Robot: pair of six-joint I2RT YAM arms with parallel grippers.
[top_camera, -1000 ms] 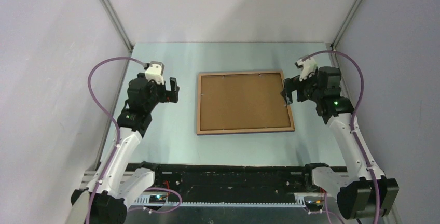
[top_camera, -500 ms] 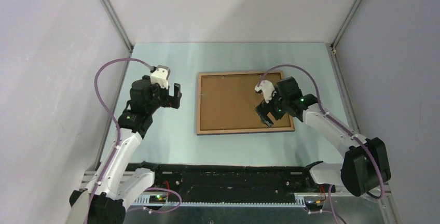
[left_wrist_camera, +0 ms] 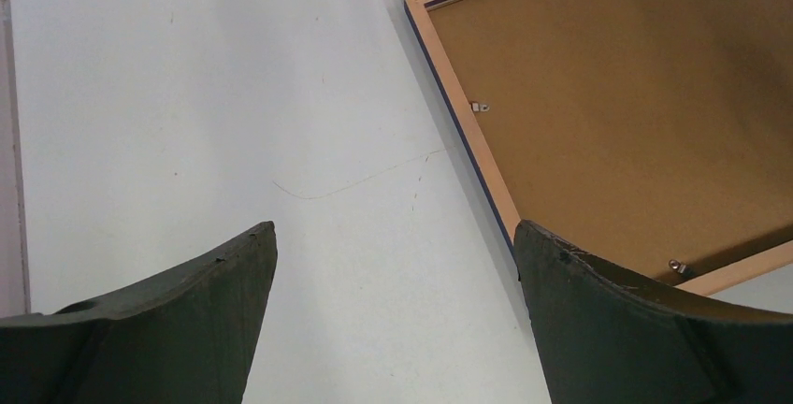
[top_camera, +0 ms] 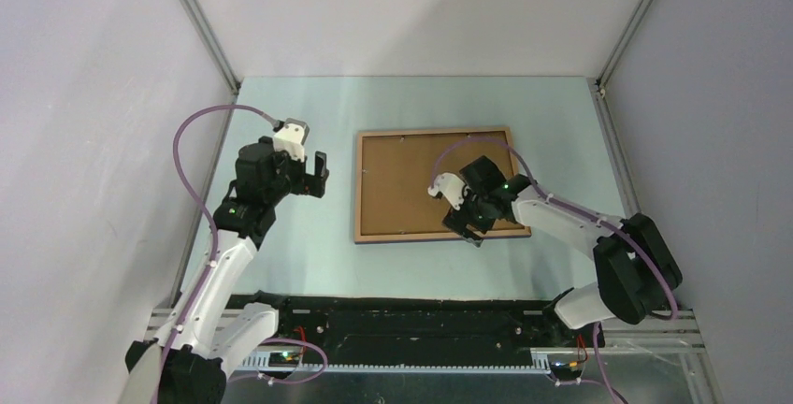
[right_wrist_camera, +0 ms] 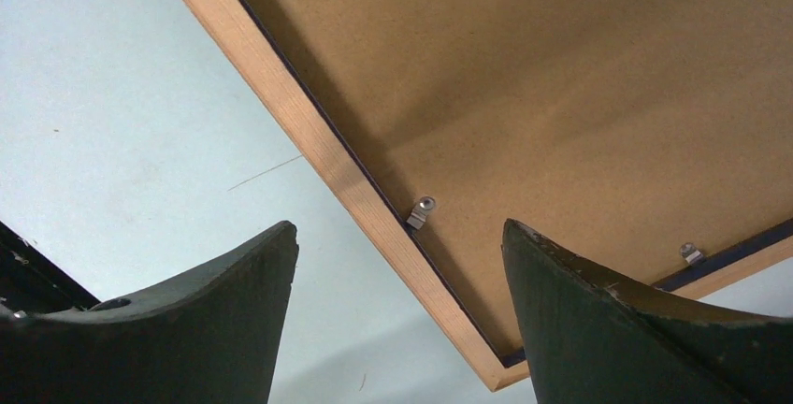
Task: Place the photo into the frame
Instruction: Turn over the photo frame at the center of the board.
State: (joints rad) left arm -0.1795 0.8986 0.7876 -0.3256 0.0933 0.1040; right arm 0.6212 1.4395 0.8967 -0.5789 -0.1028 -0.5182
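Frame [top_camera: 430, 130] flat on table [top_camera: 299, 250], back side up, center of top view. Brown backing board [top_camera: 402, 184] sits in it, small metal clip [right_wrist_camera: 423, 209] at inner edge. R gripper [top_camera: 466, 228] over frame's lower edge, jaws apart, nothing btwn. L gripper [top_camera: 319, 172] just left of frame, jaws wide, empty.

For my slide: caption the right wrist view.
Open right gripper over the border of the light-wood picture frame, beside a metal clip.
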